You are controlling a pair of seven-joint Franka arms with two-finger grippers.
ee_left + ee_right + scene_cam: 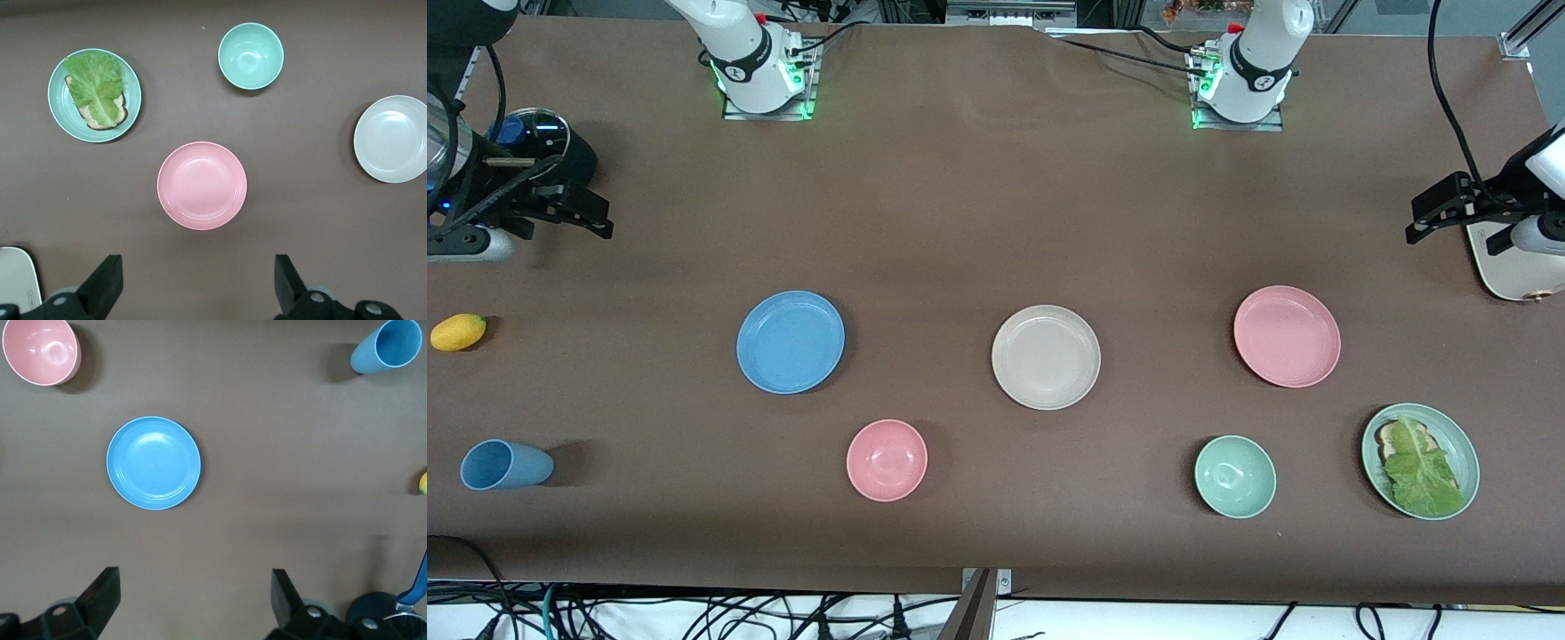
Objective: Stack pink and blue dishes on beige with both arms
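My left gripper [1449, 213] hangs high over the table's [978, 222] edge at the left arm's end, its fingers [107, 283] spread wide apart and empty. My right gripper [569, 213] hangs the same way over the edge at the right arm's end, fingers [100, 597] apart, holding nothing.

The three plates lie in a row across the middle of the table, well apart from one another. The beige plate [1046, 356] sits at the centre. The blue plate [791, 341] lies toward the right arm's end, the pink plate [1287, 336] toward the left arm's end. All three rest flat on the brown cloth and none is stacked.

Closer to the front edge stand a pink bowl [887, 460], between the blue and beige plates, and a mint-green bowl [1235, 476], between the beige and pink ones. Near the front corner at the left arm's end, a green plate [1458, 444] carries bread topped with lettuce [1423, 471]. At the right arm's end a light-blue cup [505, 465] stands upright, and a yellow fruit [458, 332] sits by that edge.
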